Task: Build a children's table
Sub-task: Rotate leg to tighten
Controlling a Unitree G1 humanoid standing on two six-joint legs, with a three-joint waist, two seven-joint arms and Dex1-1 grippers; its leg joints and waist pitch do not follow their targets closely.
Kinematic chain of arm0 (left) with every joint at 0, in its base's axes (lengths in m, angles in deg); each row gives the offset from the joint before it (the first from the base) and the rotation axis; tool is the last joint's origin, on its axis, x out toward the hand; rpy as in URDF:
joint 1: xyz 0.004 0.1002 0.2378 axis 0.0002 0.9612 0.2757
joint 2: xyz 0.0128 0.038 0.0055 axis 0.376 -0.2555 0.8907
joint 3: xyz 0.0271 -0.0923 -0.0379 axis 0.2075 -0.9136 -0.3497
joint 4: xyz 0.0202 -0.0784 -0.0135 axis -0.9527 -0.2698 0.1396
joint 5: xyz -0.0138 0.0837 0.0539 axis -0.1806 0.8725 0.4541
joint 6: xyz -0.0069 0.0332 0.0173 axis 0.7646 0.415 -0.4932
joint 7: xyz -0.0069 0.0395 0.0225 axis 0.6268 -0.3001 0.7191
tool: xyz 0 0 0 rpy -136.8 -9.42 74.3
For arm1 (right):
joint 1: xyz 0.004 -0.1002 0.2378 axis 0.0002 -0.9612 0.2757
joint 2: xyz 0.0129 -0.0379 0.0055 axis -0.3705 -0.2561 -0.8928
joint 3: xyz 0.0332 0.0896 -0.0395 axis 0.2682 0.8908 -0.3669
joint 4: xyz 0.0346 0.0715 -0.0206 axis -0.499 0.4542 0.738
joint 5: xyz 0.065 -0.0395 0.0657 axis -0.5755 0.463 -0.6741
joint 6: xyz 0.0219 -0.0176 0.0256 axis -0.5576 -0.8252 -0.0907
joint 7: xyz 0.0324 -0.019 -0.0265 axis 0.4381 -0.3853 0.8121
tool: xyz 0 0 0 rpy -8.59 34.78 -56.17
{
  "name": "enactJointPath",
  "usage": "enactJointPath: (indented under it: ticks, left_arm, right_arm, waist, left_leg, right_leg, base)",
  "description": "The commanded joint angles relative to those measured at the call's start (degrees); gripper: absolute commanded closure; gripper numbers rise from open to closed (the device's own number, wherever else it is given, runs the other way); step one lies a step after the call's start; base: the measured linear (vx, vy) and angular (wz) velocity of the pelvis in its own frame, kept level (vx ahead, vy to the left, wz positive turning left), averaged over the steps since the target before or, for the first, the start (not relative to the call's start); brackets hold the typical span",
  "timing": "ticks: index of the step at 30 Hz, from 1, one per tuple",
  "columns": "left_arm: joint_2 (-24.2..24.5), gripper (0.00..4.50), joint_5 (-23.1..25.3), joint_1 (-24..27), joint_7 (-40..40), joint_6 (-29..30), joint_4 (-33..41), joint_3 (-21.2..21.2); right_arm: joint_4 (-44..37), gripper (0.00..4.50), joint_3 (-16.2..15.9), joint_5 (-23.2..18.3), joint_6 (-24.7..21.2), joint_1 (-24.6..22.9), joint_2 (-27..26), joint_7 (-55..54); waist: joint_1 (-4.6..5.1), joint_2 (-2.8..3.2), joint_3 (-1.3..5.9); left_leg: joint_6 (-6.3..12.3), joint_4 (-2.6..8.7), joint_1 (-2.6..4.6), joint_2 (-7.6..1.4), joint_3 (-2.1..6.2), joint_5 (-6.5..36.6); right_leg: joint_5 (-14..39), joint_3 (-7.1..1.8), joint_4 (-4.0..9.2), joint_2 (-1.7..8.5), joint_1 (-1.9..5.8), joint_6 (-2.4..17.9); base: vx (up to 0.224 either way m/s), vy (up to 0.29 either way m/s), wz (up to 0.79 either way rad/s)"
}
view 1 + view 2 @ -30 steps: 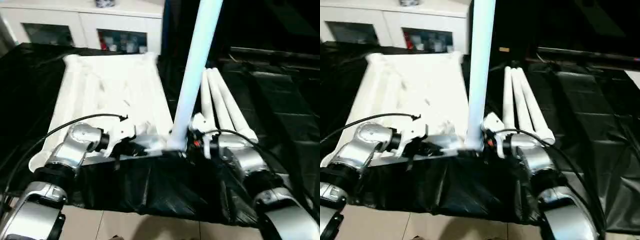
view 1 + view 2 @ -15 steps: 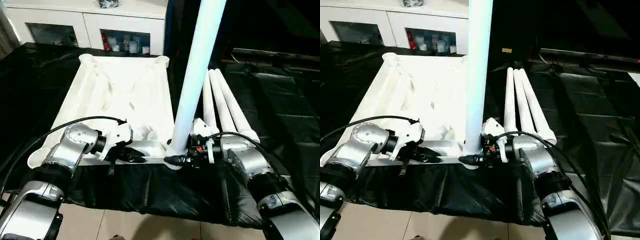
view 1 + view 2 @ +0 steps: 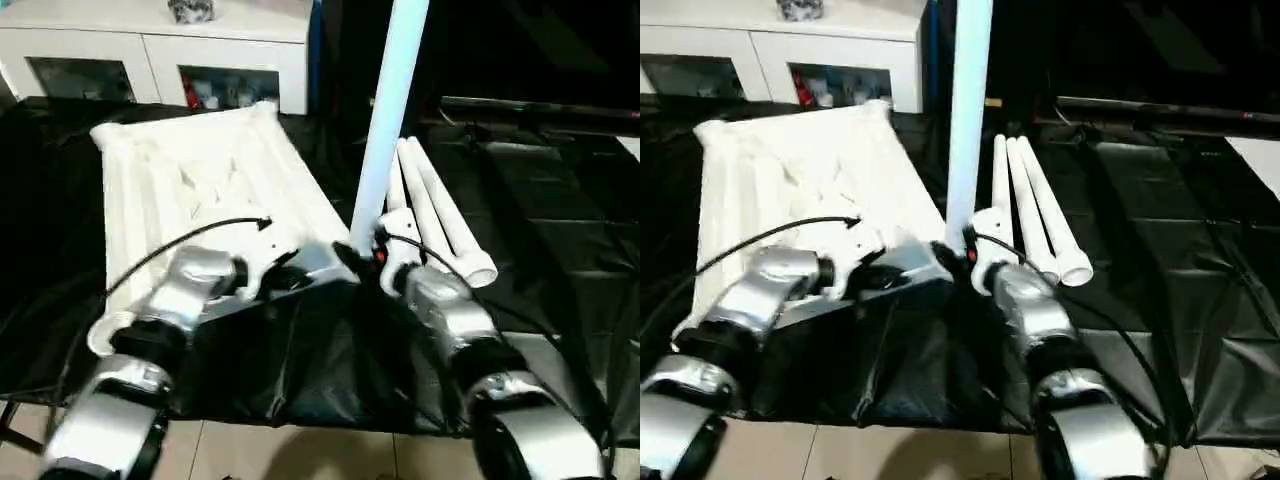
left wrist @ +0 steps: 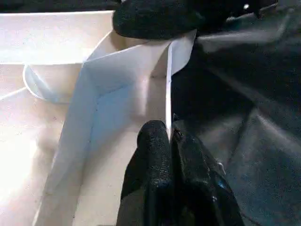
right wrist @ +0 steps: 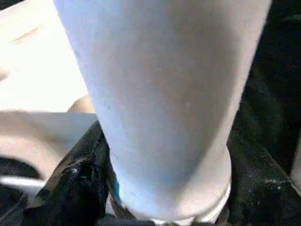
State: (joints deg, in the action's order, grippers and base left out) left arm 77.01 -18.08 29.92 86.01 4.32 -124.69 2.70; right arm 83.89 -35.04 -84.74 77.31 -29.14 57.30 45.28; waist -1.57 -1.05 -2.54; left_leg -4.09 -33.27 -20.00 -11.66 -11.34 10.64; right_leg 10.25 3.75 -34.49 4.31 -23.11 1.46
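Currently, edges: the tabletop (image 3: 200, 175) is seen lying upside down, its raised rim upward, with the near edge close to the front border of the black sheet (image 3: 560, 200).
Open room: bare sheet is seen to the right of the spare legs (image 3: 440, 215); the left side is taken up by the tabletop.
Left gripper (image 4: 168, 141): its fingers are pinched tight on the thin near rim wall, one finger on each face.
Right gripper (image 3: 362, 262): its fingers (image 5: 82, 181) are at either side of the foot of the upright leg (image 3: 390, 110); whether the leg is actually squeezed cannot be told.
Upright leg: it stands at the tabletop's near right corner, long axis almost vertical, its top cut off by the picture edge.
Spare legs: three tubes are laid side by side just right of the tabletop, running away from the robot.
Room: a white cabinet (image 3: 150, 45) with glass doors is seen behind.
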Motion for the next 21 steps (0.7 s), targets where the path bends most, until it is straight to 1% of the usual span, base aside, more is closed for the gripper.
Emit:
enactJointPath:
  ticks: [1,3,4,5,6,8,10,11,12,13,14,16,17,19,20,21]
  left_arm:
    - [-4.04,4.50,-0.12,-0.02,-1.19,-0.21,2.23,2.66]
    - [-4.03,4.50,-0.08,0.16,-1.21,-0.23,2.40,2.86]
    - [-3.99,4.50,-0.06,0.22,-1.21,-0.21,2.45,2.86]
    - [-3.93,4.50,0.01,0.38,-1.28,-0.21,2.72,2.93]
    - [-3.82,4.50,-0.04,0.57,-1.32,-0.08,2.93,2.89]
    - [-3.57,4.50,-0.06,0.94,-1.42,0.07,3.39,2.81]
    - [-3.12,4.50,-0.17,1.18,-0.89,-0.11,3.33,2.68]
    - [-2.73,4.50,-0.29,1.36,-0.03,-0.99,3.40,2.67]
    - [-2.32,4.50,-0.61,1.55,0.99,-1.23,3.44,2.57]
    - [-1.47,4.50,-1.17,1.74,3.04,-2.83,3.19,2.52]
    - [-1.47,4.50,-1.17,1.74,3.04,-2.83,3.19,2.52]
    - [-0.01,4.50,-1.94,1.91,6.06,-4.26,2.61,2.38]
    - [-0.01,4.50,-1.94,1.91,6.06,-4.26,2.61,2.38]
    - [1.53,4.50,-2.43,2.08,9.44,-6.33,2.06,2.65]
    - [2.61,4.50,-2.53,2.17,11.37,-7.62,1.77,2.91]
    - [2.61,4.50,-2.53,2.17,11.37,-7.62,1.77,2.91]
  right_arm:
    - [3.67,1.71,-2.77,-0.07,-1.39,0.59,-6.12,2.01]
    - [4.52,1.71,-2.40,-0.14,-0.56,1.03,-6.48,2.10]
    - [4.70,1.71,-2.32,-0.11,-0.26,1.12,-6.50,2.09]
    - [5.23,1.36,-2.03,-0.27,0.10,1.41,-6.62,2.03]
    - [5.53,1.36,-1.61,-0.72,0.41,1.67,-6.71,2.45]
    - [5.97,0.96,-1.20,-1.19,0.72,2.08,-6.73,2.76]
    - [5.86,0.81,-1.96,-0.47,1.50,2.27,-6.08,3.27]
    - [5.61,0.81,-2.38,0.10,2.15,2.24,-5.56,3.92]
    - [5.13,0.67,-2.63,0.32,2.60,2.08,-5.01,5.03]
    - [3.94,0.67,-3.09,0.29,2.91,1.54,-3.89,8.60]
    - [3.94,0.67,-3.09,0.29,2.91,1.54,-3.89,8.60]
    - [1.66,0.67,-4.33,0.31,3.20,0.45,-1.74,14.87]
    - [1.66,0.67,-4.33,0.31,3.20,0.45,-1.74,14.87]
    - [-0.52,0.67,-5.86,0.28,3.23,-0.71,0.54,20.96]
    - [-1.91,0.67,-6.69,0.01,2.88,-1.45,2.01,24.73]
    - [-1.91,0.67,-6.69,0.01,2.88,-1.45,2.01,24.73]
  waist:
    - [0.01,0.49,3.11]
    - [0.10,0.38,3.11]
    - [0.11,0.45,3.03]
    - [0.12,0.44,3.02]
    - [0.20,0.42,3.01]
    - [0.21,0.45,3.00]
    - [0.30,0.49,2.97]
    - [0.27,0.39,2.97]
    - [0.32,0.41,3.04]
    - [0.37,0.36,3.05]
    - [0.37,0.35,3.11]
    - [0.55,0.26,3.29]
    - [0.44,0.25,3.35]
    - [0.28,0.26,3.46]
    - [0.18,0.40,3.49]
    - [-0.09,0.38,3.52]
  left_leg:
    - [0.37,4.08,0.36,-1.69,0.96,14.81]
    - [0.48,4.10,0.29,-1.71,0.98,15.07]
    - [0.54,4.12,0.28,-1.67,0.98,15.33]
    - [0.55,4.13,0.29,-1.68,0.97,15.46]
    - [0.49,4.16,0.27,-1.70,1.02,15.79]
    - [0.42,4.20,0.29,-1.79,1.08,16.10]
    - [0.47,4.23,0.31,-1.76,1.04,16.27]
    - [0.48,4.22,0.35,-1.76,1.03,16.37]
    - [0.54,4.21,0.28,-1.76,1.05,16.09]
    - [0.82,4.19,0.20,-1.71,1.02,15.74]
    - [1.08,4.14,0.13,-1.66,1.04,15.59]
    - [2.06,3.96,-0.03,-1.67,0.88,13.33]
    - [2.47,3.86,-0.04,-1.65,0.85,12.62]
    - [3.92,3.70,-0.25,-1.67,0.75,9.89]
    - [4.12,3.65,-0.20,-1.76,0.69,9.42]
    - [4.55,3.61,-0.18,-1.88,0.59,8.79]
  right_leg:
    - [14.85,-2.82,4.44,3.72,2.30,11.73]
    - [14.97,-2.78,4.43,3.80,2.33,11.85]
    - [15.50,-2.78,4.51,3.79,2.34,11.73]
    - [15.82,-2.79,4.56,3.81,2.32,11.60]
    - [16.49,-2.78,4.56,3.85,2.32,11.51]
    - [17.04,-2.80,4.62,3.91,2.31,11.31]
    - [17.16,-2.79,4.68,3.81,2.20,11.26]
    - [17.33,-2.77,4.73,3.82,2.17,11.22]
    - [16.90,-2.82,4.64,3.86,2.24,11.24]
    - [16.26,-2.81,4.59,3.81,2.29,11.37]
    - [15.81,-2.77,4.52,3.80,2.42,11.47]
    - [12.17,-2.82,4.12,3.75,2.68,12.40]
    - [10.98,-2.82,4.04,3.77,2.77,12.71]
    - [6.39,-2.74,3.53,3.66,3.08,13.94]
    - [5.49,-2.73,3.35,3.68,3.05,14.28]
    - [4.36,-2.59,3.21,3.54,3.18,14.68]
  base:
    - [0.000,0.000,0.00]
    - [0.000,0.000,0.00]
    - [0.000,0.000,0.00]
    - [0.000,0.000,0.00]
    - [0.000,0.000,0.00]
    - [0.000,0.000,0.00]
    - [0.000,0.000,0.00]
    - [0.000,0.000,0.00]
    - [0.000,0.000,0.00]
    - [0.000,0.000,0.00]
    - [0.000,0.000,0.00]
    - [0.000,0.000,0.00]
    - [0.000,0.000,0.00]
    - [0.000,0.000,0.00]
    - [0.000,0.000,0.00]
    - [0.000,0.000,0.00]
